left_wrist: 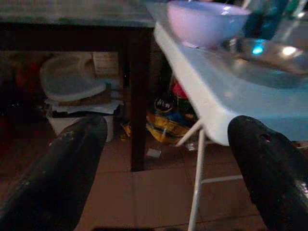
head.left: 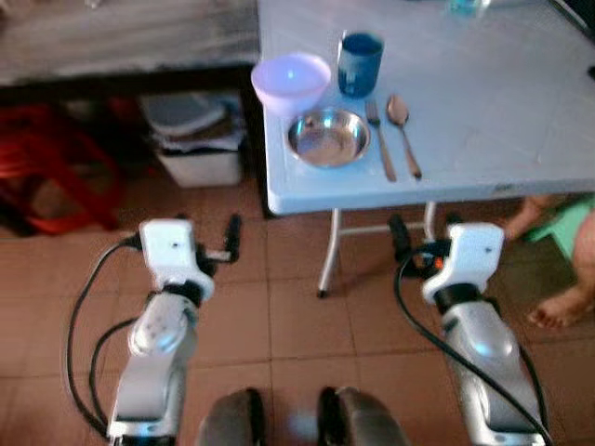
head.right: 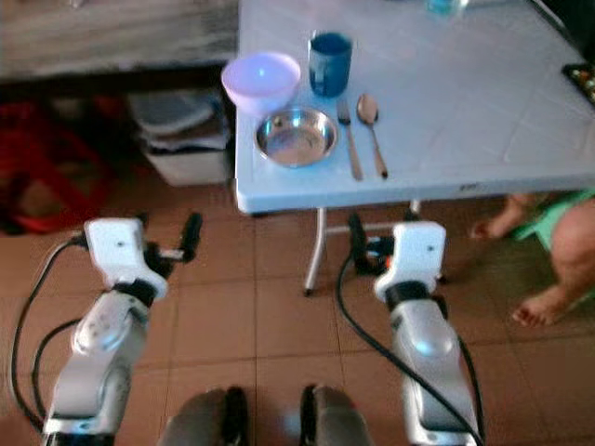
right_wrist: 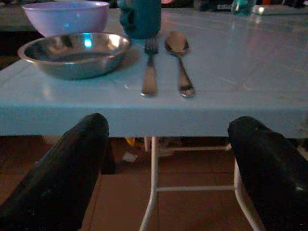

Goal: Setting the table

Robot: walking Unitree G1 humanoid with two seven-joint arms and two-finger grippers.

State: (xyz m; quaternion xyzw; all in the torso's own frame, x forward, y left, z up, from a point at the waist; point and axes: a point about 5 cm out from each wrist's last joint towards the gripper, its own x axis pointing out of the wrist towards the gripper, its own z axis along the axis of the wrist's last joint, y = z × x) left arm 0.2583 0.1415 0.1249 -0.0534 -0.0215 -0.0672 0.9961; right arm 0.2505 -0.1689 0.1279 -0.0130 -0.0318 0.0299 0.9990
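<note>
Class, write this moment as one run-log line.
left end effector: open, empty, below table edge | right end effector: open, empty | set: steel dish, fork, spoon, cup, bowl

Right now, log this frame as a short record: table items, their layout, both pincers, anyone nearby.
surface: white folding table
items: lilac bowl, steel dish, blue cup, fork, spoon
layout: fork between dish and spoon; cup behind fork
left pincer: open, empty, below table edge
right pincer: open, empty, in front of table edge
bystander: person's bare feet on the robot's right
</note>
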